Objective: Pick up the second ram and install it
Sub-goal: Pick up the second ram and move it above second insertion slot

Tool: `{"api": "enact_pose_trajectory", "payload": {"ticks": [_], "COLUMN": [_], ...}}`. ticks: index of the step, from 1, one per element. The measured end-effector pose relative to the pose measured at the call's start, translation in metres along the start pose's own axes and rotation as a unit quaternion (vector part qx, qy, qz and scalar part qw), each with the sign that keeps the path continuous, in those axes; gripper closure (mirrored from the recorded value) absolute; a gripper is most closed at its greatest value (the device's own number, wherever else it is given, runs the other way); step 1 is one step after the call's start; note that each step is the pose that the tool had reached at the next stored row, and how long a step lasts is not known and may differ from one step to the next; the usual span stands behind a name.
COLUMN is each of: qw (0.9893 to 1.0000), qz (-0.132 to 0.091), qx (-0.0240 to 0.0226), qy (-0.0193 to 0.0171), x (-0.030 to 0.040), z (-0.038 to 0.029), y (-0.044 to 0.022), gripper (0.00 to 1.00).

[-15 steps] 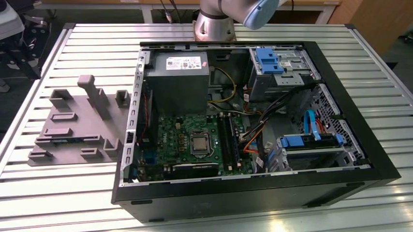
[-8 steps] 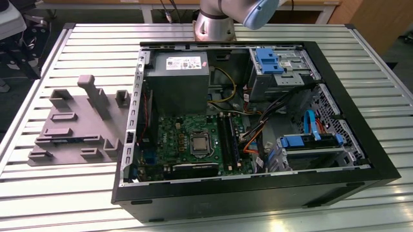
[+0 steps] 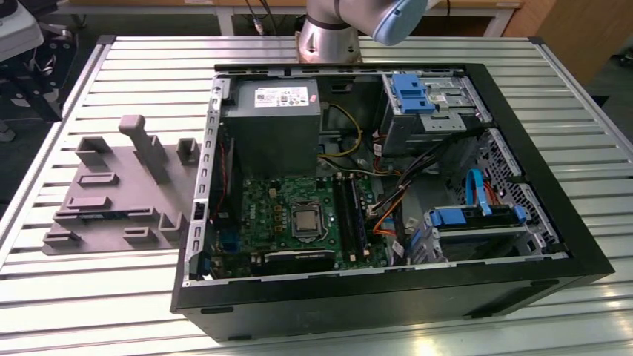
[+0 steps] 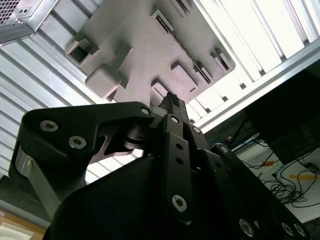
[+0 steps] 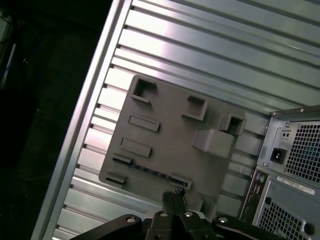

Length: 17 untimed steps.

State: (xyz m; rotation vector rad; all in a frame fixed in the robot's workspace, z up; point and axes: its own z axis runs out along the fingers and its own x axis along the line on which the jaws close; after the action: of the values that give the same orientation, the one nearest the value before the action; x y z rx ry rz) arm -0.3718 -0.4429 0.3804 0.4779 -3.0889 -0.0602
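First wrist view: ram (image 5: 155, 171) near jaws

Jig (image 3: 118, 191) — just beside PC case (image 3: 396, 298)

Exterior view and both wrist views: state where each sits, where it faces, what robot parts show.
Exterior view: off the arm, high, looking down on the open black computer case and grey fixture tray on the ribbed metal table; the silver arm shows beyond it.
First wrist view: on the arm, looking past the shut black claw at the tray, where the dark memory stick lies.
Second wrist view: on the arm, behind the claw, facing the tray.
Both wrist views share claw and tray.
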Motion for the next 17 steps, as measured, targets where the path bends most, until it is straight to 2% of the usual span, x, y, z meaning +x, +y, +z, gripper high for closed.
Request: {"api": "enact_pose_trajectory", "payload": {"ticks": [7, 17], "qw": [0.9997, 0.9977], "qz": [-0.025, -0.067], "qx": [0.0002, 0.0006], "qy": [0.0010, 0.0027], "x": [0.0000, 0.0000], "z": [0.0000, 0.0000], "y": [0.0000, 0.0000], "gripper": [0.89, 0.89]}}
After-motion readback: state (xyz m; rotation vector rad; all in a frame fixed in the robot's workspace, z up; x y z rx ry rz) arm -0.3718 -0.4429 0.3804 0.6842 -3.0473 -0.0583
